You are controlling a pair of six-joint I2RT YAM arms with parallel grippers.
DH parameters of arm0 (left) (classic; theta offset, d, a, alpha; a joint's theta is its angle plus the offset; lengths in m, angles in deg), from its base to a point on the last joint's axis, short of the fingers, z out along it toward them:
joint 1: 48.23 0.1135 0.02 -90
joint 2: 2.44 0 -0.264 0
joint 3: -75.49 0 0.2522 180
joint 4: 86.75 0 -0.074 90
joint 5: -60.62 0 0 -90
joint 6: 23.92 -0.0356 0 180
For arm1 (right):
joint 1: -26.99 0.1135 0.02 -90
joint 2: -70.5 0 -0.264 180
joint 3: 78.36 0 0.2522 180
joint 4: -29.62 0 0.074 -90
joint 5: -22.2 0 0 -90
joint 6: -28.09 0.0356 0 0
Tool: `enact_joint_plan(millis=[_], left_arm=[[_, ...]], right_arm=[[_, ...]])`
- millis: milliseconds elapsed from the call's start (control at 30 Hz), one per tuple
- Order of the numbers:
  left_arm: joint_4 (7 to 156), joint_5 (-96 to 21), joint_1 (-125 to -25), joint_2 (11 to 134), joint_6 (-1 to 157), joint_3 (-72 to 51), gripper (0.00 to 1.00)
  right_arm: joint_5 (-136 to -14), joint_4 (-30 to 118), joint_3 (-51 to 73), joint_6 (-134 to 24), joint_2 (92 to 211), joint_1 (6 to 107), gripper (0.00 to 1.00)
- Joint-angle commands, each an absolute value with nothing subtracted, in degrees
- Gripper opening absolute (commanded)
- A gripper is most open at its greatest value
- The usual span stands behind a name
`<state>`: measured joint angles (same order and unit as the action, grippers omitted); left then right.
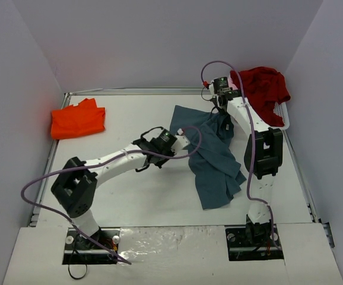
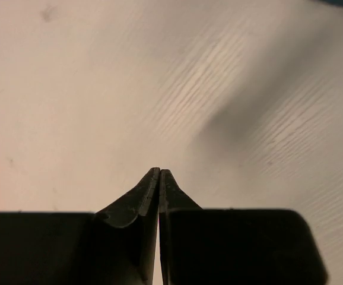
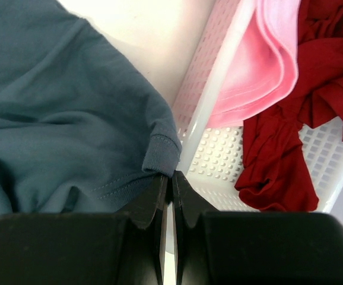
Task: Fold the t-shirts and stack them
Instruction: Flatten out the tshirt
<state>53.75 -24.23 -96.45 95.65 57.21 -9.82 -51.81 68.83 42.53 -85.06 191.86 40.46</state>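
Gripping blue-grey shirt [image 3: 59, 119] with right jaws, basket [image 3: 219, 155] alongside, left jaws closed empty

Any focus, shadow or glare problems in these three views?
Left wrist: left fingers underexposed black, soft shadow streak across the table. Right wrist: blue-grey t-shirt sharp, right fingers dark. Top external: even light, mild glare on the near board.

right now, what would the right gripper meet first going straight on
The sleeve hem of the blue-grey t-shirt, right at the tips of the shut right gripper; they may already touch. Just beyond is the white basket rim.
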Motion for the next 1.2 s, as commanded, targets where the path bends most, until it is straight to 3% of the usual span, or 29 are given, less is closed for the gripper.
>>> enact_joint_plan(millis=[0,100,133,300,500,800,833,933,1167], left_arm=[[50.2,-23.0,-94.3,89.7,54.7,-7.6,0.02],[50.1,-25.3,-93.9,87.6,54.7,-7.6,0.02],[49.8,-26.3,-94.6,87.5,54.7,-8.1,0.12],[50.5,-25.4,-102.6,90.0,53.2,-11.5,0.33],[53.9,-22.7,-110.3,97.1,52.2,-16.0,0.44],[57.5,-21.1,-117.3,110.6,54.3,-28.2,0.47],[57.8,-21.6,-118.0,110.9,54.5,-28.6,0.54],[56.9,-23.7,-119.1,112.5,55.6,-30.5,0.64],[55.8,-27.0,-120.8,113.9,57.3,-31.8,0.72]], right_arm=[[-52.9,69.3,40.9,-85.0,187.7,40.3,0.0],[-53.3,69.3,40.3,-85.1,187.3,40.3,0.0],[-53.4,69.3,40.3,-84.9,187.3,40.3,0.0],[-54.1,69.3,40.2,-84.5,187.8,40.5,0.0],[-54.0,69.6,40.5,-84.5,188.9,40.8,0.0],[-54.3,69.7,39.9,-85.0,189.9,40.9,0.0],[-54.2,69.7,39.8,-85.1,189.9,40.9,0.0],[-54.0,69.7,39.9,-85.3,190.3,40.9,0.0],[-54.3,69.7,39.8,-85.4,191.9,40.9,0.0]])
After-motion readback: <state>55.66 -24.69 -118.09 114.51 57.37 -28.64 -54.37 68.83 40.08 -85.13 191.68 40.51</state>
